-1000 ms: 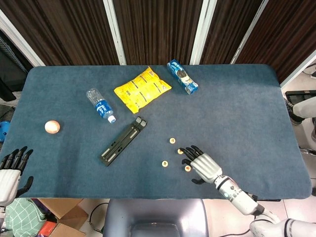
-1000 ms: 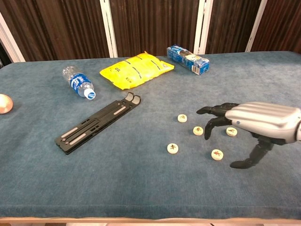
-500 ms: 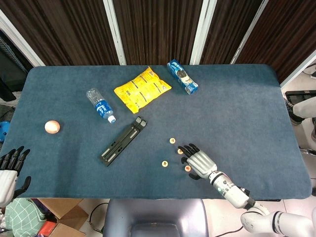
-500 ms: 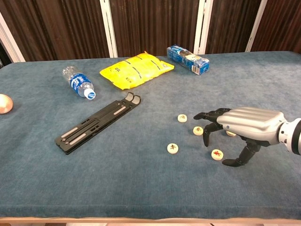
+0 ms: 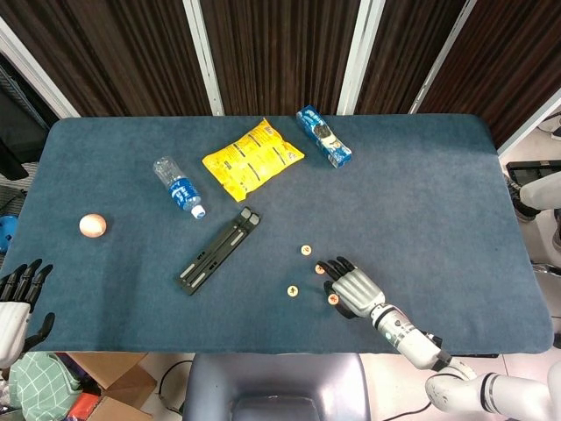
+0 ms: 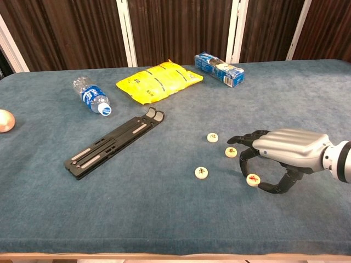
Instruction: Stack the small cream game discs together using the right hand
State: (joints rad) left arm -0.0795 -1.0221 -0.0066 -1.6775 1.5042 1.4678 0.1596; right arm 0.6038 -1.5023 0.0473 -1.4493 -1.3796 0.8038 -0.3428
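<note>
Several small cream discs with red marks lie on the blue cloth. In the chest view they are the far disc [image 6: 213, 137], the middle disc [image 6: 231, 152], the left disc [image 6: 202, 172] and the near disc [image 6: 253, 179]. My right hand [image 6: 285, 151] is low over the near disc, its fingers curled down on one side of it and its thumb on the other, and it grips the disc between them. Another disc seen earlier behind that hand is now hidden. In the head view, the right hand [image 5: 352, 284] sits beside the near disc [image 5: 333, 298]. My left hand [image 5: 17, 303] rests off the table's near left corner with its fingers spread.
A black folding stand [image 6: 114, 143] lies left of the discs. Farther back are a water bottle [image 6: 90, 95], a yellow snack bag [image 6: 159, 81] and a blue biscuit pack [image 6: 220, 69]. A small ball [image 6: 5, 120] sits at the far left. The table's near edge [image 6: 175, 253] is close.
My right hand has dropped lower and drawn toward the near disc, with its fingers and thumb now on either side of it. It now covers the disc behind it. The left hand has stayed about where it was.
</note>
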